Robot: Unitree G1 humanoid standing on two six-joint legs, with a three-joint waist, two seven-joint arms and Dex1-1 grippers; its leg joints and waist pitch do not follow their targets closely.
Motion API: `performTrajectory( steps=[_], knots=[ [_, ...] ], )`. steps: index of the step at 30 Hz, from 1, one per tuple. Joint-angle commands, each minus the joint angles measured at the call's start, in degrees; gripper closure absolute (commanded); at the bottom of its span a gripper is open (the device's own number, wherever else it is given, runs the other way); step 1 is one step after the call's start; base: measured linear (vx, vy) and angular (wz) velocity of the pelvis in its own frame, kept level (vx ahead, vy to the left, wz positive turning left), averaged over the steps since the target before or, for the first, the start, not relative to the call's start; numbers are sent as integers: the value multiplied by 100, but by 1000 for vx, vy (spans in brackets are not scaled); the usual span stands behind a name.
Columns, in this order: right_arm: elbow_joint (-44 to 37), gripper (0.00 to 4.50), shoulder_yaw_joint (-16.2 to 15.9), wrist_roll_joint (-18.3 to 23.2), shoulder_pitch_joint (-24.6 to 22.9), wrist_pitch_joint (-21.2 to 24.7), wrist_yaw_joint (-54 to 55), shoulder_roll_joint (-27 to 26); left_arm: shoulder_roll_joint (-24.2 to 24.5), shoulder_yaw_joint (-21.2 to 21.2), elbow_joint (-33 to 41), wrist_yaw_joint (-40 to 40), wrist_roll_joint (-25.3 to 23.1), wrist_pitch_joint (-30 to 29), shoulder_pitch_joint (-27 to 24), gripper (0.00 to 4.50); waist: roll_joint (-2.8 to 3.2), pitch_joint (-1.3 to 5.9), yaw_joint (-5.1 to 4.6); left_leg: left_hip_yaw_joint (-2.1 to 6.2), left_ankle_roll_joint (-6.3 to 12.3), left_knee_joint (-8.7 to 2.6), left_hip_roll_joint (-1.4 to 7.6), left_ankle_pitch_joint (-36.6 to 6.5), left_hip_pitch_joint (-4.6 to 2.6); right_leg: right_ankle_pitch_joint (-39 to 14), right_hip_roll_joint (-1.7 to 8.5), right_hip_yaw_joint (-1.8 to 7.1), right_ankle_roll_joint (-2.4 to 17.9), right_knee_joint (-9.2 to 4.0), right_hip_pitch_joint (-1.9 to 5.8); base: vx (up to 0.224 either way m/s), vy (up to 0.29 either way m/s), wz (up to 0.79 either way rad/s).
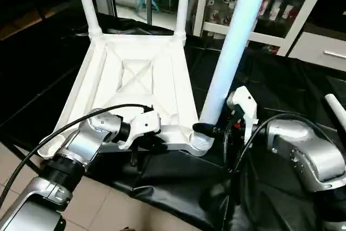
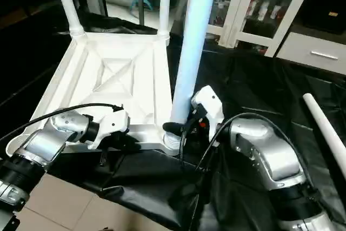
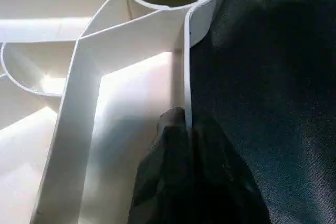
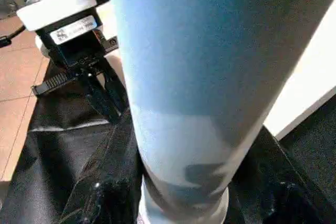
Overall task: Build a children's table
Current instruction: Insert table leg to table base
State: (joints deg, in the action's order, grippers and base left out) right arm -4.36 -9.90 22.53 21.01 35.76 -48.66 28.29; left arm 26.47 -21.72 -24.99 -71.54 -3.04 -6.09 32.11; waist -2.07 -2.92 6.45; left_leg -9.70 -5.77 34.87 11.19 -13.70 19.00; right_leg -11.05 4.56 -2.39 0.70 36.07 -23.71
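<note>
At the lower left of the head view, the left gripper [image 1: 141, 145] pinches the near rim of the white plastic rectangular tabletop [image 1: 138, 79], which lies ribbed side up on the black sheet [image 1: 281, 90]; its black fingers [image 3: 178, 145] are closed tight on the thin wall. At centre right, the right gripper [image 1: 208, 130] holds the long white tube leg [image 1: 232, 41] near its threaded base, jaws about half apart around it, in the near right corner socket [image 1: 201, 145]. Farther up, two more white tube legs [image 1: 86, 1] stand in the far sockets. A fourth white tube [image 2: 327, 128] lies at right.
</note>
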Motion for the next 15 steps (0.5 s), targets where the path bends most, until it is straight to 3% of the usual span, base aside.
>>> performTrajectory(
  steps=[1, 10, 11, 13, 15],
  knots=[
    [86, 265, -64, -96, 138, 109, 46, 64, -72, -102, 66, 66, -35, -9, -69, 450, -57, 337, -17, -8, 207, -439, 148, -92, 54, -460, 332, 236, 1170, -335, 336, 0, 0, 0],
    [385, 265, -184, -177, 297, 256, -7, -24, -46, -157, 201, 68, -85, -74, -114, 450, -84, 345, -11, -12, 169, -437, 151, -84, 38, -324, 331, 236, 1208, -318, 336, 0, 0, 0],
    [398, 265, -190, -178, 307, 261, -7, -34, -43, -161, 213, 67, -88, -78, -119, 450, -133, 346, -10, -13, 181, -438, 151, -72, 45, -324, 333, 234, 1205, -317, 345, 0, 0, 0],
    [455, 265, -215, -181, 350, 281, -6, -73, -32, -171, 261, 63, -104, -95, -141, 450, -99, 343, -18, -7, 166, -442, 152, -62, 41, -350, 336, 230, 1214, -314, 332, 0, 0, 0],
    [525, 265, -256, -171, 404, 319, -20, -126, -1, -178, 367, 43, -124, -133, -187, 450, -143, 350, -13, -8, 166, -439, 156, -39, 40, -306, 336, 229, 1220, -301, 338, 0, 0, 0]
  ],
)
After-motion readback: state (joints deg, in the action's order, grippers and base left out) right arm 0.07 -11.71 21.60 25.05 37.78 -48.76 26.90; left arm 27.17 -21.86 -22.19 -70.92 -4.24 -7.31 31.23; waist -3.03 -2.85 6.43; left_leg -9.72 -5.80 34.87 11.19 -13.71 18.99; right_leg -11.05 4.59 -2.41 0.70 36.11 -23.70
